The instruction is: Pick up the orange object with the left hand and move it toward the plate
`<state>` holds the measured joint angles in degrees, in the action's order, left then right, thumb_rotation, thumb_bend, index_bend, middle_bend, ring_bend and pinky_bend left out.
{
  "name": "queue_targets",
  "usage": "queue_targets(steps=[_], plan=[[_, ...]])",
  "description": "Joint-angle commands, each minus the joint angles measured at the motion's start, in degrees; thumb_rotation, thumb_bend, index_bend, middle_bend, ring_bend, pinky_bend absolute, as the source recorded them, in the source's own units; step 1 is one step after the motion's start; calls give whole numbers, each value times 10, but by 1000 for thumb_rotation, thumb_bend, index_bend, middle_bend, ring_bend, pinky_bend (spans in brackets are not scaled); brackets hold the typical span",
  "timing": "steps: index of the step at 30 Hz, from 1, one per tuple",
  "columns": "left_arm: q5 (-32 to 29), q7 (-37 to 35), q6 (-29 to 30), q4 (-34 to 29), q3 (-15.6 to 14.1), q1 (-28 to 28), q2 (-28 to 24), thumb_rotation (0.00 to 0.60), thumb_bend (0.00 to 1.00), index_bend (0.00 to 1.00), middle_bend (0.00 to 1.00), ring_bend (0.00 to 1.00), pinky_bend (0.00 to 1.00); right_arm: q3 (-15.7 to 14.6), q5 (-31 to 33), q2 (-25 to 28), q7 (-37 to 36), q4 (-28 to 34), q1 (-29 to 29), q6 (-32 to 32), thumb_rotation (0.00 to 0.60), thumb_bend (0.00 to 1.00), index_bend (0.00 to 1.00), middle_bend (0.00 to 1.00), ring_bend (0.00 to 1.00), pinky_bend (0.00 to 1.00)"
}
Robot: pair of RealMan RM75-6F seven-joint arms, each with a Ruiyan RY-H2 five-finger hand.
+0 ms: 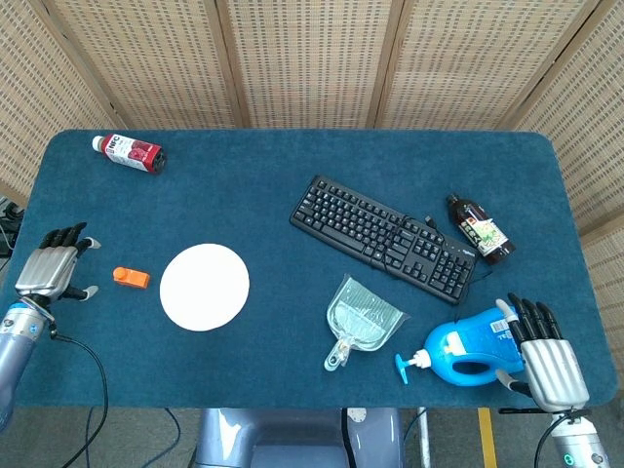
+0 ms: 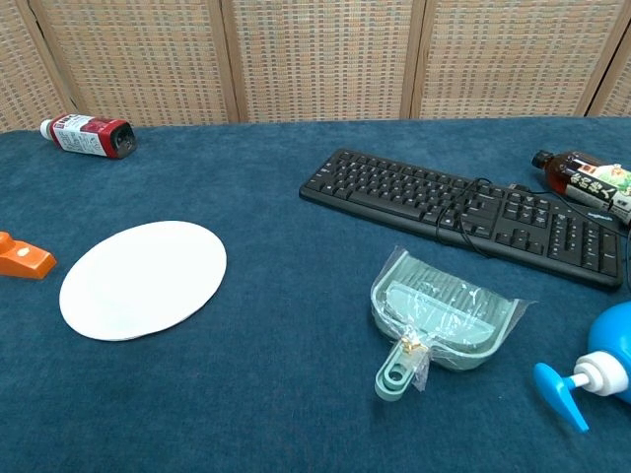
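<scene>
Orange object: small flat wedge-shaped block, lying beside white plate. Left robot hand open, empty.

Far back left on the blue surface, a red-labelled bottle lies on its side. Over to the right, a black keyboard runs diagonally, its cable curling at the near end. Just beyond it, a dark bottle lies flat near the right edge. Closer in, a pale green dustpan sits wrapped in clear plastic, handle toward the front. Beside it, a blue spray jug lies with its nozzle pointing at the dustpan.
</scene>
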<state>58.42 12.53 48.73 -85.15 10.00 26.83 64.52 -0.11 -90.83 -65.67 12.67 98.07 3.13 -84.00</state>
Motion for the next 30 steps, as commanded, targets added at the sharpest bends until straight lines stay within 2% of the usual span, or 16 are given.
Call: queue_targets(steps=[1,12,30], plan=[[-16,13,-14,14,-8,13,18,600,244,249,0,0,0,1,1,1,-2,0,0,0,600,0,0,0,0,38],[-56,44,-39,79,-32,38,74,600,249,257,0,0,0,3,7,3,-7,-1,1,2,600,0,0,0,0,38],[-48,50,-48,127,-50,60,130,600,254,288,0,0,0,3,16,-3,3,-6,5,12,600,0,0,0,0,38]])
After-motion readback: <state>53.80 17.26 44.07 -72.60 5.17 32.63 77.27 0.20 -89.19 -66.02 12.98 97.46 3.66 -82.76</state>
